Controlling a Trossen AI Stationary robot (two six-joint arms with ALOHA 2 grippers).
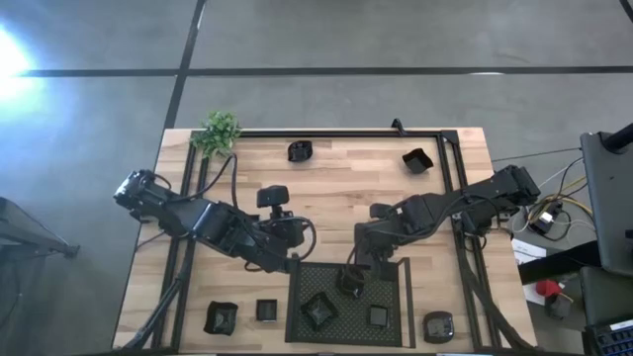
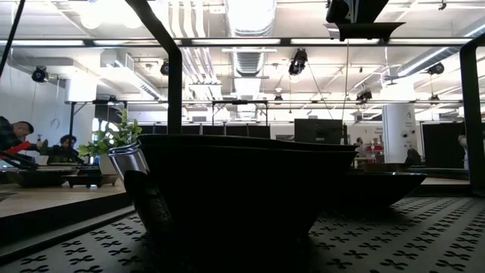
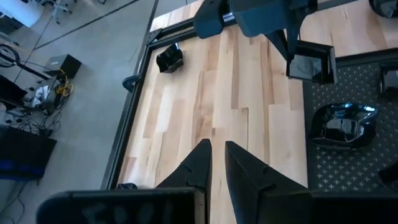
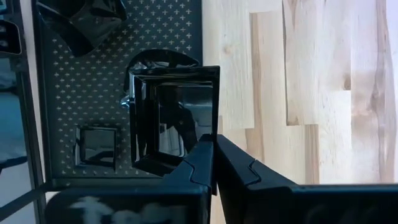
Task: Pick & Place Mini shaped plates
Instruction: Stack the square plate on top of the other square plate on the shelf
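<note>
On my screen the right gripper (image 4: 214, 163) is closed on the rim of a square mini plate (image 4: 177, 118), and it holds this plate tilted over the mesh tray (image 4: 56, 93), close to the tray's edge beside the wooden table (image 4: 311, 81). From above I see the same gripper (image 1: 352, 274) at the tray's far edge, with the square plate (image 1: 349, 284) under it. Inside the mesh tray (image 1: 396, 282) three more plates lie: an angular one (image 1: 318, 311), a small square one (image 1: 378, 316) and a rounded one. The left gripper (image 3: 214, 163) hangs over bare wood just beside the tray, its fingers nearly together with a thin gap, and nothing is between them. Other mini plates rest on the table: two (image 1: 221, 317) (image 1: 266, 311) on the near left side, a round one (image 1: 438, 324) on the near right, and two (image 1: 300, 151) (image 1: 417, 160) by the far edge. A small green plant (image 1: 218, 131) stands on the far left corner.
</note>
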